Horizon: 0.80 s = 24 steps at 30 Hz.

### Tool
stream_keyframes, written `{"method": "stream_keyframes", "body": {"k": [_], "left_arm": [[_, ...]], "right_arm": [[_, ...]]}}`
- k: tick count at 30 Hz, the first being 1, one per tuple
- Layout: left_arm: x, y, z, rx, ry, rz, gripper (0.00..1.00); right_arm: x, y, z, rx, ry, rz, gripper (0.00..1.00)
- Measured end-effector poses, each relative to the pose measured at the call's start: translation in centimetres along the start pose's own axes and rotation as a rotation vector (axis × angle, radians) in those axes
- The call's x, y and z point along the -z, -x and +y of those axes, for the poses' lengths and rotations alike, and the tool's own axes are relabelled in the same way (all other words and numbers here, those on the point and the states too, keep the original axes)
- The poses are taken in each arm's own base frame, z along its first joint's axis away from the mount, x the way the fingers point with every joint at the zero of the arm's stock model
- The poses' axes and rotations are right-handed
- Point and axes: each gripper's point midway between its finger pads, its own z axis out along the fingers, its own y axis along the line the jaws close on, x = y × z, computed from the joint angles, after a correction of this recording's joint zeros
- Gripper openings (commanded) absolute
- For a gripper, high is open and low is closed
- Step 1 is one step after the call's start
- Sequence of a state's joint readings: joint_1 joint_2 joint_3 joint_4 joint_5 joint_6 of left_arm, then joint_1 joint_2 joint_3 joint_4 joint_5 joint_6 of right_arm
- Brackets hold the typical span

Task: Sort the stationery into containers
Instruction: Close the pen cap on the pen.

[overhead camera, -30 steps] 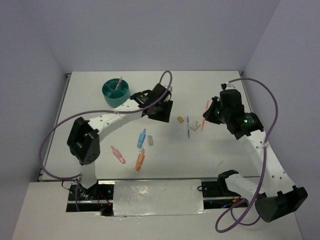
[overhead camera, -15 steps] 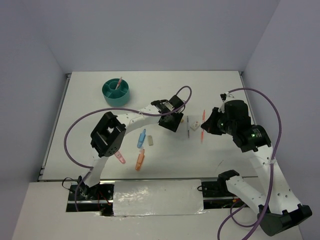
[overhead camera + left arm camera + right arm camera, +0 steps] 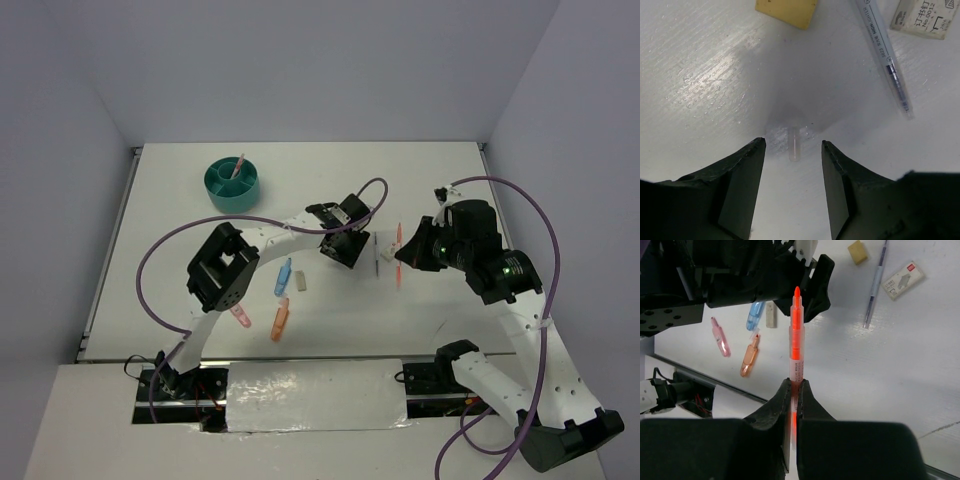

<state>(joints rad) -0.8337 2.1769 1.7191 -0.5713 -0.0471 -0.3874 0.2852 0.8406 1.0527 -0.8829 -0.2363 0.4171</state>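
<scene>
My right gripper (image 3: 795, 385) is shut on a thin orange pen (image 3: 796, 340), held above the table right of centre (image 3: 399, 262). My left gripper (image 3: 792, 145) stands open, low over the table, with a tiny clear stub (image 3: 795, 150) lying just ahead between its fingertips; in the top view the left gripper (image 3: 345, 247) is at the table's middle. A tan eraser (image 3: 786, 10), a dark pen (image 3: 885, 55) and a white staple box (image 3: 925, 17) lie beyond it. The teal organiser (image 3: 232, 185) stands at the back left with a pink item in its cup.
Blue marker (image 3: 283, 277), grey eraser (image 3: 300, 282), orange marker (image 3: 280, 320) and pink marker (image 3: 238, 315) lie left of centre toward the near edge. The left arm (image 3: 755, 280) reaches across close in front of the held pen. White walls enclose the table.
The left gripper shifted slightly near the table's middle and lowered there. The right gripper shifted slightly toward the near edge with the orange pen still in it.
</scene>
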Motion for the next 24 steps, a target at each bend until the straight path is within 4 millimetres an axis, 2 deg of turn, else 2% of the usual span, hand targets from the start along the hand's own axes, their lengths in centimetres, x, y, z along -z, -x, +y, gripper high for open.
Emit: {"method": "stream_keyframes", "body": {"k": [10, 14, 24], "left_arm": [[-1.2, 0.3, -0.1, -0.017, -0.018, -0.006, 0.56], [-1.4, 0.4, -0.1, -0.014, -0.019, -0.014, 0.45], [-1.5, 0.4, 0.1, -0.018, 0.008, -0.041, 0.45]], "right_arm": [[0.1, -0.1, 0.7, 0.001, 0.036, 0.009, 0.0], [0.1, -0.1, 0.7, 0.001, 0.037, 0.01, 0.0], [0.1, -0.1, 0.7, 0.001, 0.038, 0.008, 0.0]]}}
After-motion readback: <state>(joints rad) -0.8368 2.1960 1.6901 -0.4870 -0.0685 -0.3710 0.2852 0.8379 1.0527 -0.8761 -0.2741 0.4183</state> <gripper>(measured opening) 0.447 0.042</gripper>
